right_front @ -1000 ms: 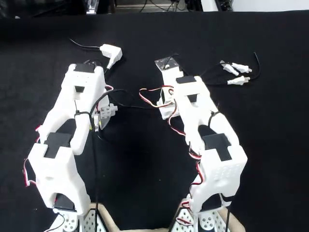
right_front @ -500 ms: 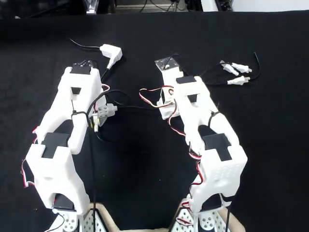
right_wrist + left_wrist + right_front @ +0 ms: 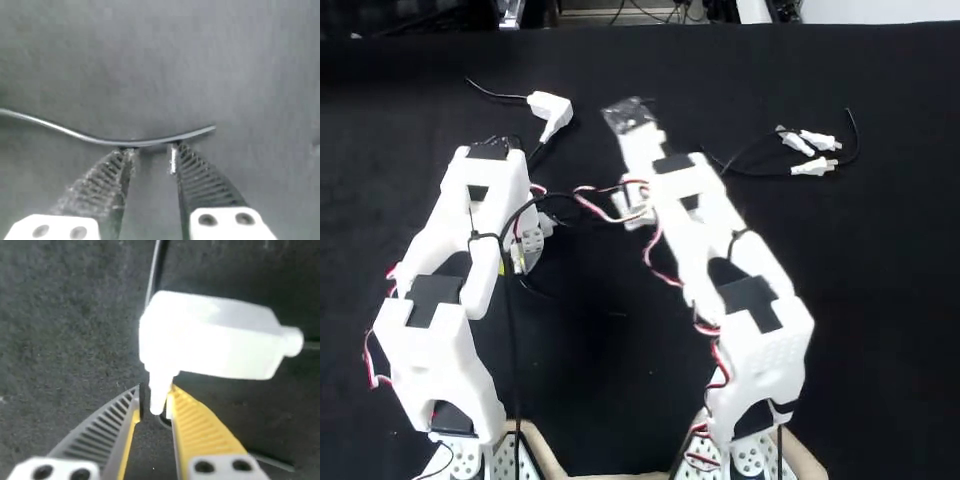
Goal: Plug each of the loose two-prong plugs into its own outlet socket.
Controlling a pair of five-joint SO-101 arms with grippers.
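Left claw (image 3: pixel 154 400): clenched on the short white stub (image 3: pixel 158 390) that sticks out of the white connector block (image 3: pixel 212 342). The grey finger (image 3: pixel 112 427) is on one side and the yellow finger (image 3: pixel 197 425) on the other, with both tips against the stub. The block body sits just past the fingertips, lying on the black counter (image 3: pixel 60 315). Its black cord (image 3: pixel 153 270) runs away from the claw on the far side of the block

Right claw (image 3: pixel 150 150): released, with a clear gap between the two dark fingers and nothing in it. A thin black cable (image 3: pixel 75 132) lies flat on the counter, crossing right at the fingertips. Can't tell if the tips actually touch it

High view: the right claw is under its wrist at the left side of its arm (image 3: pixel 720 250), beside the connector block, near it but not touching. The two loose two-prong plugs (image 3: pixel 812 140) (image 3: pixel 815 167) lie side by side well off to that claw's right, prongs pointing away from it, cords looping back toward the middle. Neither claw is near them. The left arm (image 3: pixel 470 250) covers its own claw from above; the block sits just past its wrist
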